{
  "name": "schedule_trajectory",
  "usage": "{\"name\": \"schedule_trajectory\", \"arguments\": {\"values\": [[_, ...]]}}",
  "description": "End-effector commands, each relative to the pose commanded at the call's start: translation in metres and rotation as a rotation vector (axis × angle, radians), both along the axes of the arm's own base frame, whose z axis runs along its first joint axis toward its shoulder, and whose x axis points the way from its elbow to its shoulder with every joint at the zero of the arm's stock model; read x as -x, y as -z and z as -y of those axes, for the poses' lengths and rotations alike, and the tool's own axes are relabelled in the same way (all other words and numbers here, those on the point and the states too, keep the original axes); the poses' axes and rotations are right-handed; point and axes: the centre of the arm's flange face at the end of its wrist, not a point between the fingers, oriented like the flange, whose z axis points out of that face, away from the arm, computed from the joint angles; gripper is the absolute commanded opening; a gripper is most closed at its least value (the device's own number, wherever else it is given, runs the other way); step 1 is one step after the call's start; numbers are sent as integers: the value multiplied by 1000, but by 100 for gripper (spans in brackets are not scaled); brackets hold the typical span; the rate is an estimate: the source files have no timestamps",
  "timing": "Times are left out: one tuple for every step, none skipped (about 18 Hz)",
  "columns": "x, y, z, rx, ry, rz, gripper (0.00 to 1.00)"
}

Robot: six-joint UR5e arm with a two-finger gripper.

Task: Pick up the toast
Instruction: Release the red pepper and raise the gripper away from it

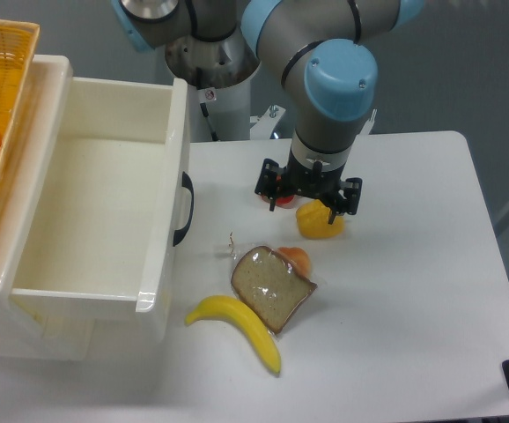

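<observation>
Camera view, toast (270, 286) hiding orange fruit (295, 258), fingers unclear.

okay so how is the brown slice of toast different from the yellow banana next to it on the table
The flat speckled grey-brown toast slice with dark crust is broad and roughly square with a rounded end; the curved yellow banana is long, narrow and tapered. The toast's face is mottled, the banana's skin plain and glossy. The toast leans against a small orange fruit; the banana's back touches only the toast's lower edge. Both lie on the white table, ungripped.
</observation>
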Motion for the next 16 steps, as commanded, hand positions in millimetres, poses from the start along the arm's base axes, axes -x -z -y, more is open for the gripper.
{"name": "schedule_trajectory", "arguments": {"values": [[1, 4, -1, 5, 0, 4, 100], [1, 3, -1, 5, 2, 2, 100], [2, 6, -3, 4, 2, 8, 100], [2, 9, -4, 7, -3, 12, 100], [3, 14, -5, 13, -9, 19, 100], [4, 22, -7, 21, -8, 31, 100], [7, 30, -8, 32, -15, 41, 100], [8, 42, -11, 40, -38, 61, 100], [8, 52, -14, 49, -67, 78, 100], [7, 64, -19, 58, -85, 98, 100], [10, 73, -22, 59, -97, 103, 100], [11, 78, -25, 55, -110, 104, 100], [13, 82, -26, 53, -136, 114, 100], [13, 90, -27, 58, -170, 131, 100], [16, 100, -26, 73, -212, 144, 100], [17, 106, -23, 83, -238, 153, 100]]}}
